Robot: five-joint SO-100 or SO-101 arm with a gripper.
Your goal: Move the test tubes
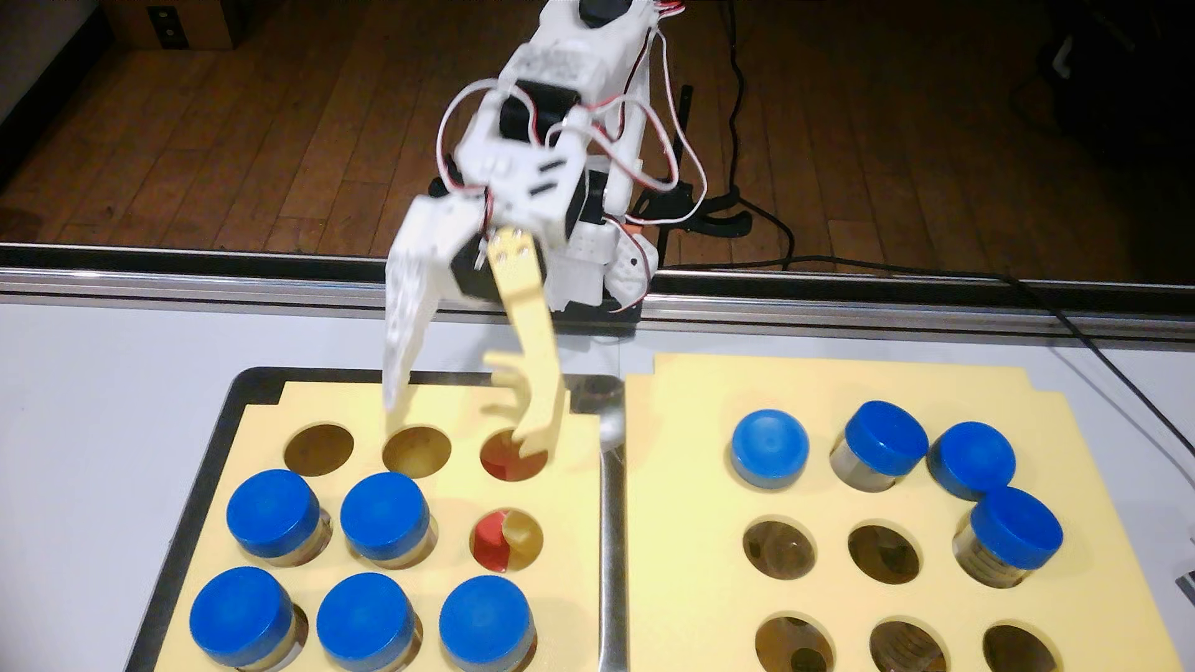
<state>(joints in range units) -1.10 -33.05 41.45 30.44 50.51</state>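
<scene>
Yellow left foam rack (pixel 446 491): five blue-capped test tubes (pixel 271 514) seated, four holes bare.
Right foam rack (pixel 685 504): four tubes (one (pixel 1015 526) tilted).
Fingers (pixel 462 433): spread wide, holding nothing, above left rack.

Test tubes (pixel 383 521) — five left, four right.

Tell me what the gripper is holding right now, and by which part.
Nothing. The gripper hangs open and empty over the left foam block's vacant back row; its white and yellow fingers are spread wide, touching none of the test tubes.
</scene>
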